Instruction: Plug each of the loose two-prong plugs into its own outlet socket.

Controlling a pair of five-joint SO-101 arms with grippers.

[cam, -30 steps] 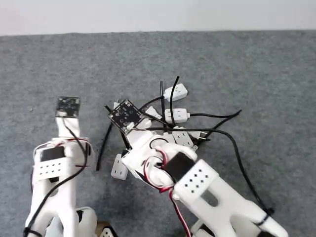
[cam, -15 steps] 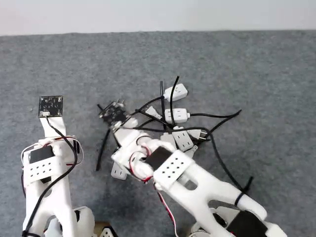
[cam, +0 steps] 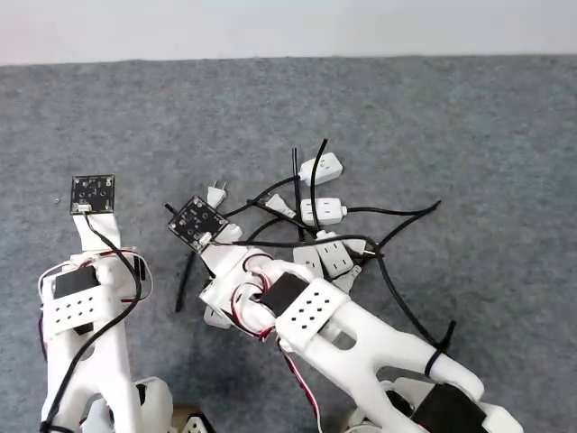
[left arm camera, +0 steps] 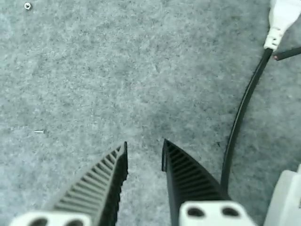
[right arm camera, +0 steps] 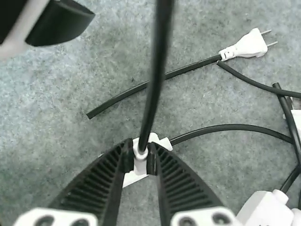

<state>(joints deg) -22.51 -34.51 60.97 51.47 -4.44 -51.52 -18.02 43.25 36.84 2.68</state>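
Reaching a pale wall [cam: 288, 27], grey carpet [cam: 487, 126] underlies left hand [left arm camera: 144, 143], spread, and right hand [right arm camera: 139, 146] pinching plug [right arm camera: 140, 156].

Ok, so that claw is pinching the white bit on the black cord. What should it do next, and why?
Probably lift it slightly. The right gripper is shut on the white cord end, a little above the carpet, and loose cords lie around it, so dragging could snag.

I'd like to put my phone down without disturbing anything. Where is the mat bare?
Bare: the far strip of mat between the wall and the cords, the right side beyond the cords, and the left side around the left gripper. Crowded: the middle, where sockets and cords tangle around the right gripper, shut on a plug.
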